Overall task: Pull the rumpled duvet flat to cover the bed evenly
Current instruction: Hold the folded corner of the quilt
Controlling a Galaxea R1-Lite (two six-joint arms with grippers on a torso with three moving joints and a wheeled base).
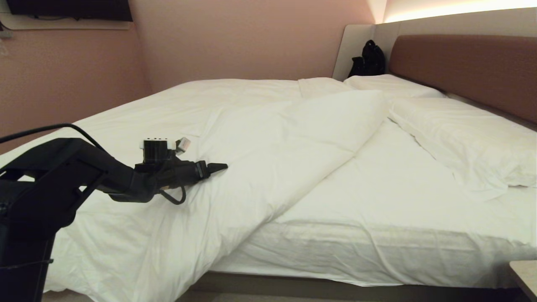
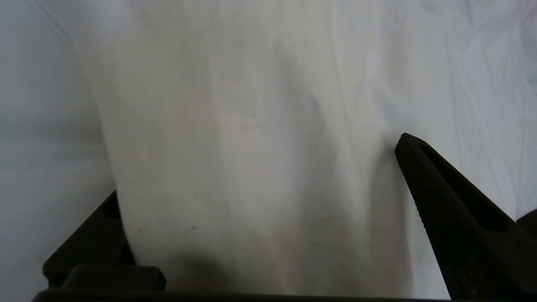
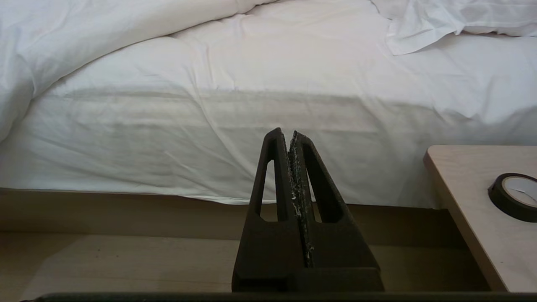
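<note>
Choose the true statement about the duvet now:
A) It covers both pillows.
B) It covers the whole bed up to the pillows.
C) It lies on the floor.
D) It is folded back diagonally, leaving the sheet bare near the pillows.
D: the duvet is turned back in a diagonal fold, and the sheet lies bare between that fold and the pillows.

We found open room over the bare sheet (image 1: pixel 390 184) on the bed's right half. The bunched duvet (image 1: pixel 260 155) rose as a ridge against our left hand (image 1: pixel 218 167), pillows (image 1: pixel 461 138) blocked the head end, and a desk (image 3: pixel 470 184) crowded the right hand (image 3: pixel 290 138) below.
</note>
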